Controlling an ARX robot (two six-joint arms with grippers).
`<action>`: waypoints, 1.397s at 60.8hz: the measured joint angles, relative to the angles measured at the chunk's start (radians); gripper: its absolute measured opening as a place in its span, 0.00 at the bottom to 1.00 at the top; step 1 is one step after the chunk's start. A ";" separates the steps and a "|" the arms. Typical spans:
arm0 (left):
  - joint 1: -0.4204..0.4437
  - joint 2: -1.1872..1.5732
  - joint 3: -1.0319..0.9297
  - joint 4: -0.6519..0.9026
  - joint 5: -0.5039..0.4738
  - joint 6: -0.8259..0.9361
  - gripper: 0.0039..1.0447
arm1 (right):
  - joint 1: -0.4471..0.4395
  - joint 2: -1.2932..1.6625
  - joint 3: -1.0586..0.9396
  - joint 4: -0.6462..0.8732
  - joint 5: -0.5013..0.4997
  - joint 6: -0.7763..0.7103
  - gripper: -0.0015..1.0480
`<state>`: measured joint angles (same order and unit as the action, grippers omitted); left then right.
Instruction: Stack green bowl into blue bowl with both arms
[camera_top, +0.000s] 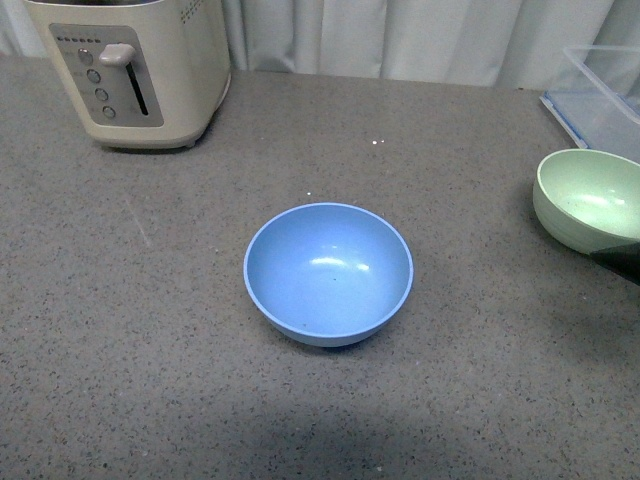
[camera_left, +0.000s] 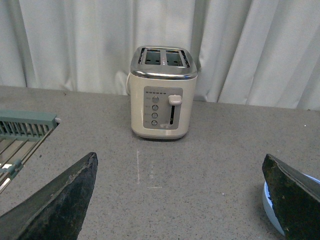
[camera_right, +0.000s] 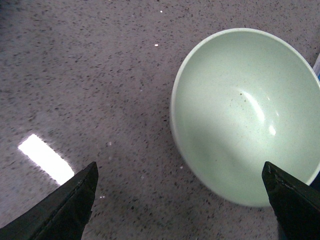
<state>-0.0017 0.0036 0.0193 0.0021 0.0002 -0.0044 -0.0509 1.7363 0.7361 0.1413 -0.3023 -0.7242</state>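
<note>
Off to the robot's right, the green bowl (camera_top: 588, 200) was seen standing upright and empty on the tabletop (camera_top: 150, 330), well apart from the blue bowl (camera_top: 328, 272), which was set upright and empty near the middle. No long axis was offered by the round green bowl, so any stretch of its rim could be judged equally fit for a grasp.

From the right wrist view, the green bowl (camera_right: 245, 115) was found just ahead of the right fingers (camera_right: 62, 210), lying off-centre between them: one finger was placed over or beside the near rim, the other over bare tabletop. Whether the rim was touched could not be told. The right fingers were spread wide and nothing was held in them. A dark part of the right arm (camera_top: 620, 262) was also glimpsed just beside the bowl in the front view, so this arm was judged much the nearer to it.

The left fingers (camera_left: 57, 205) were likewise spread wide and empty, with a sliver of the blue bowl (camera_left: 270, 207) showing beside one of them; the left arm was therefore judged the nearer to that bowl.

Further out, a toaster (camera_top: 140, 70) was stood at the back left, a clear box (camera_top: 605, 95) at the back right, and a rack (camera_left: 22, 127) was glimpsed in the left wrist view.
</note>
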 joint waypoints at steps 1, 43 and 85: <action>0.000 0.000 0.000 0.000 0.000 0.000 0.94 | 0.002 0.009 0.007 0.000 0.002 -0.002 0.91; 0.000 0.000 0.000 0.000 0.000 0.000 0.94 | 0.070 0.234 0.259 -0.177 0.069 -0.033 0.52; 0.000 0.000 0.000 0.000 0.000 0.000 0.94 | 0.155 0.047 0.253 -0.294 0.019 -0.089 0.02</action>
<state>-0.0017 0.0036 0.0193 0.0021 0.0006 -0.0044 0.1040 1.7832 0.9886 -0.1524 -0.2829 -0.8131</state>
